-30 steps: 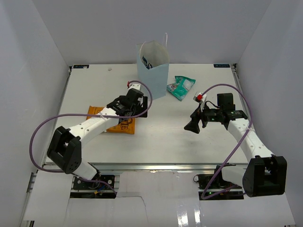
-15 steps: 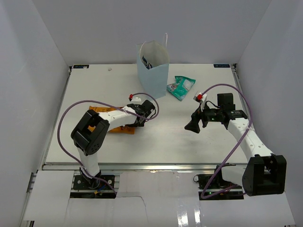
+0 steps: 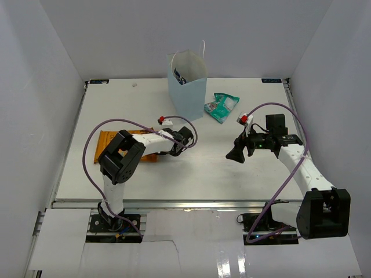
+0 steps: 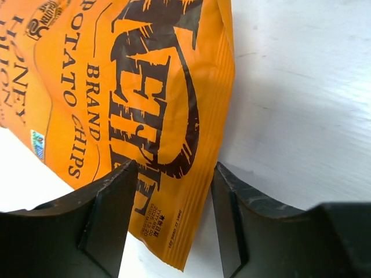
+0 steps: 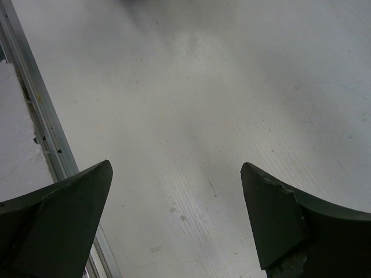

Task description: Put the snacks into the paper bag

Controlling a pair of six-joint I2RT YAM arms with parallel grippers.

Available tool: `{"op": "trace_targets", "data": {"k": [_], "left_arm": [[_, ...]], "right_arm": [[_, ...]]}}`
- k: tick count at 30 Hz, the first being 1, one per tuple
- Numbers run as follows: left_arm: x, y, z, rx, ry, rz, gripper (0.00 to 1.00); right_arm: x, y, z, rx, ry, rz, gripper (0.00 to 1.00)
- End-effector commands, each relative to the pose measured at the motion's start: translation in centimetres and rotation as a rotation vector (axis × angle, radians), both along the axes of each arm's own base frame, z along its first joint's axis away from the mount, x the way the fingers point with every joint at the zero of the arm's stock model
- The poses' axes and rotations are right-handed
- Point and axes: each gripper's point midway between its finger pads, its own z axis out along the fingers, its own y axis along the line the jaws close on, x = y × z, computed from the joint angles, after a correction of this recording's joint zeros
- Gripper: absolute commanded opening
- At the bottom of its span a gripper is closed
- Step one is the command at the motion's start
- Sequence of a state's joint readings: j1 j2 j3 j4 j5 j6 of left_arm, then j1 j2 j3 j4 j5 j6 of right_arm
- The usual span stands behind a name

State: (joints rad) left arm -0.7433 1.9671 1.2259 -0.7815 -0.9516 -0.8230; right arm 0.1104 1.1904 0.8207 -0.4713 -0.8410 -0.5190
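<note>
The large orange chip bag [image 3: 110, 141] lies flat on the table's left half, partly under my left arm. My left gripper [image 3: 167, 152] is open at the bag's right edge. In the left wrist view its jaws straddle a corner of the chip bag [image 4: 133, 87] without closing on it, and the left gripper [image 4: 174, 197] holds nothing. The pale blue paper bag [image 3: 186, 87] stands upright at the back centre, with a dark blue packet [image 3: 179, 75] showing inside. The teal pouch [image 3: 222, 107] lies just right of it. My right gripper [image 3: 235, 155] is open and empty above bare table [image 5: 177, 220]. Other snacks are out of view.
White walls enclose the table on the left, back and right. A metal rail [image 5: 35, 116] runs along the table's edge in the right wrist view. The left arm's purple cable [image 3: 93, 139] loops over the chip bag.
My left arm has folded back and its gripper has come away from the paper bag, down to the right edge of the chip bag. The right arm has not moved.
</note>
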Motion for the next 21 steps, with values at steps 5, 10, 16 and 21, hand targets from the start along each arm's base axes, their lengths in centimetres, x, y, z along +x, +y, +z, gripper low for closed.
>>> {"op": "trace_targets", "data": {"k": [5, 10, 16, 21], "left_arm": [[-1.5, 1.5, -0.4, 0.059, 0.074, -0.005, 0.37], [-1.3, 1.2, 0.7, 0.026, 0.068, -0.075, 0.05], [-1.0, -2.4, 3.2, -0.154, 0.107, -0.256, 0.00], [-2.5, -9.0, 8.9, -0.449, 0.134, -0.659, 0.00]], "right_arm": [[-0.1, 0.2, 0.4, 0.025, 0.002, 0.006, 0.97], [-0.5, 0.4, 0.7, 0.041, -0.008, 0.026, 0.97], [-2.9, 1.6, 2.3, 0.125, -0.053, 0.174, 0.97], [-4.0, 2.3, 4.1, 0.077, -0.424, 0.425, 0.93]]}}
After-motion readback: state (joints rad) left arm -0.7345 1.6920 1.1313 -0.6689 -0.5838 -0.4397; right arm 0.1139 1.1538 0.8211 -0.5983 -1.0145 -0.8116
